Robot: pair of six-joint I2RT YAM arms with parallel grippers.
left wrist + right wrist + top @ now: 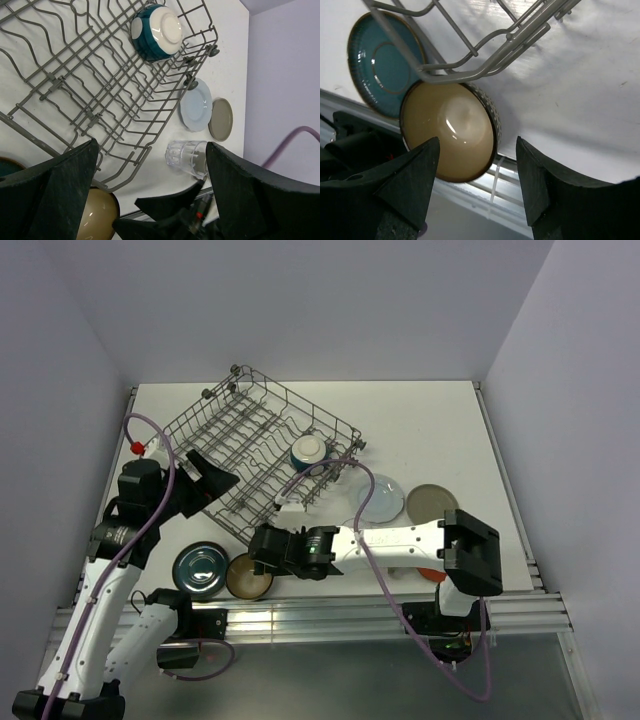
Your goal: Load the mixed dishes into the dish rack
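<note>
right fingers [405,190] spread above brown bowl [450,130]

White table [430,420], pale lilac walls [300,300] on 3 sides, alum. rail [330,618] along near edge
</note>
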